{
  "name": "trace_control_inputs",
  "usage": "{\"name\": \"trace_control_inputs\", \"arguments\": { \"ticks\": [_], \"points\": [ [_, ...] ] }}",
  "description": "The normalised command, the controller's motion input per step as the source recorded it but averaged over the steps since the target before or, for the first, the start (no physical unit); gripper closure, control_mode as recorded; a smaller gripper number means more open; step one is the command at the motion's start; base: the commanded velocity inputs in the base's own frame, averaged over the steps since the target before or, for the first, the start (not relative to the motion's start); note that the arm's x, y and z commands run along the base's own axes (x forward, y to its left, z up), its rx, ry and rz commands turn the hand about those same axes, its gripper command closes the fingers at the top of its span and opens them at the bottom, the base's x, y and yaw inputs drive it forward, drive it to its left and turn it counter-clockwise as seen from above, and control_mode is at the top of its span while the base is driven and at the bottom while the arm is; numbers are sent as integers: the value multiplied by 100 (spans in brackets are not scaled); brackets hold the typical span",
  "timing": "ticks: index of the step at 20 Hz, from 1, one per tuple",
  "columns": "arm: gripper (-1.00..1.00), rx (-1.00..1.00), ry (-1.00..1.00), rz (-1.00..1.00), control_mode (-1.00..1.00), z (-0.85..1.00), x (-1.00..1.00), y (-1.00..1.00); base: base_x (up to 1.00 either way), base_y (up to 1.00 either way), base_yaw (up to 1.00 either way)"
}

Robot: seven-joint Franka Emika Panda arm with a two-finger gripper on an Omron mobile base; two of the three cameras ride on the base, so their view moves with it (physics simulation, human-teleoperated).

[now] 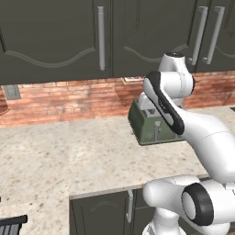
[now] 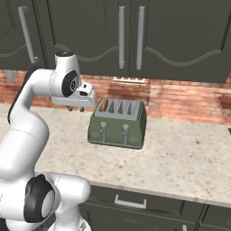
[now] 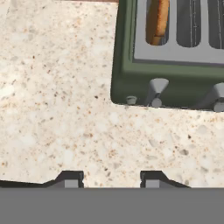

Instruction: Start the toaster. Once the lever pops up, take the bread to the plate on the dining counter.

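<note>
So the gripper (image 3: 108,179) sits over bare speckled counter (image 3: 57,109), just left of and short of the toaster (image 3: 168,52). In the hand view its two dark fingertips (image 3: 70,178) stand apart with nothing but stone between them, so it's spread and holding nothing, touching nothing as far as I can see. Exactly how wide it is beyond that gap I can't say.

Going left to right in the right base view: the white arm bends up from the lower left, the hand (image 2: 76,100) hangs above the counter (image 2: 180,149) just beside the toaster's left end, then comes the toaster (image 2: 118,122) itself, olive green, sitting flat on the wall counter in front of the brick backsplash (image 2: 185,101), under the dark cabinets (image 2: 180,36). The bread (image 2: 104,105) is in the leftmost slot, the one nearest the hand, with a bit of brown-orange showing. The other slots look empty. Two pale levers (image 2: 103,126) are on the front face, both near the top of their tracks.

In the hand view the bread (image 3: 156,22) stands upright in its slot, and one lever (image 3: 156,89) sticks out right below it, straight up the image from the right one of the fingertips and well apart from them.

From the left base view the toaster (image 1: 149,126) is partly hidden behind the arm's forearm.
</note>
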Motion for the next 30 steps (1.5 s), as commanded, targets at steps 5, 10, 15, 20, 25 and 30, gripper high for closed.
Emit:
{"name": "trace_control_inputs", "arguments": {
  "ticks": [5,10,15,20,25,30],
  "points": [
    [-100,0,0,0,-100,-8,0,0,0,0,0],
    [-100,0,0,0,-100,-34,0,0,0,0,0],
    [-100,1,0,0,-100,-46,0,-5,0,0,0],
    [-100,3,0,0,-100,-41,0,-24,0,0,0],
    [-100,1,0,0,-100,-29,0,-13,0,0,0],
    [-100,0,0,0,-100,-18,0,-2,0,0,0]
  ]
}}
